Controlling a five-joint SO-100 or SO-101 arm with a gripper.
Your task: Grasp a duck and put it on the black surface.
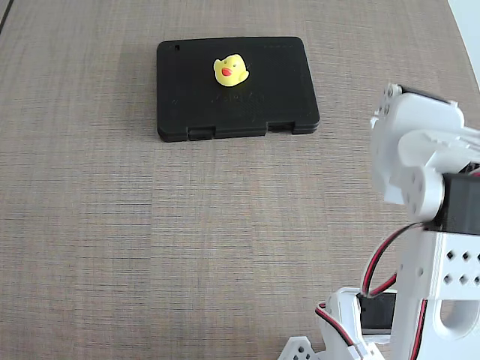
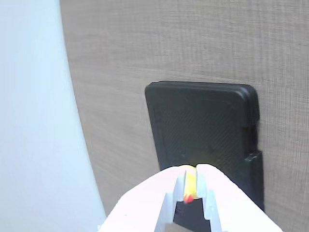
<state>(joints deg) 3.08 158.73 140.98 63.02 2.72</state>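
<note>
The tiny yellow duck (image 1: 231, 70) with a red-orange beak sits upright on the black case (image 1: 285, 82) at the far middle of the table, in the fixed view. The white arm (image 1: 420, 165) is folded back at the right edge, well away from the case. In the wrist view my gripper (image 2: 191, 170) has its white fingers (image 2: 217, 198) closed to a thin slit and holds nothing. Through that slit only a yellow and red sliver of the duck (image 2: 190, 184) shows, lying far off on the case (image 2: 203, 125).
The wood-grain table (image 1: 150, 240) carries the case. A pale floor or wall shows past the table's edge (image 2: 34, 121) at the left of the wrist view. Red and black cables (image 1: 375, 277) hang by the arm's base at the lower right.
</note>
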